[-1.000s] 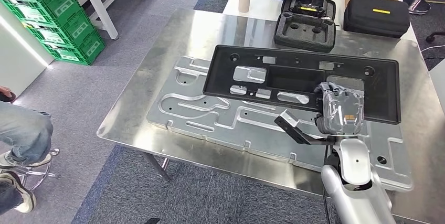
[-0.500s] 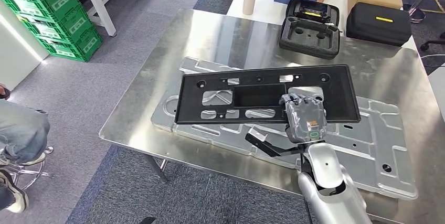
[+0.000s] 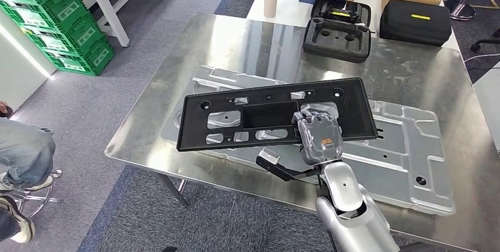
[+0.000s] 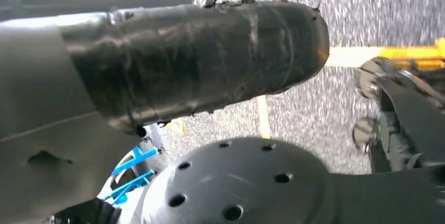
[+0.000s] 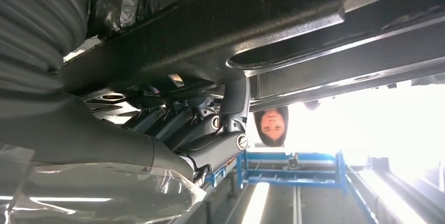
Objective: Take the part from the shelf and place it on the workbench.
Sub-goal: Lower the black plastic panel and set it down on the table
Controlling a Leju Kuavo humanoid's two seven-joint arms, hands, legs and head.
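The right hand [image 3: 319,137] gripped the long black plastic panel [image 3: 259,116] by its near edge. The panel was tilted above the grey metal workbench [image 3: 194,45]. The left hand's [image 4: 157,61] state could not be told.

The silver right arm [image 3: 348,205] reaches up from below, its right hand [image 3: 319,136] back-up with fingers [image 3: 311,112] curled over the near edge of the part [image 3: 236,116], gripping it.

Your head view looks forward and down from high up onto the steel workbench [image 3: 194,45], taking in most of it. Your right wrist view sits close beside the black part [image 5: 220,19], facing across its top; both share that part [image 3: 274,113]. Your left wrist view faces the speckled floor [image 4: 388,9]
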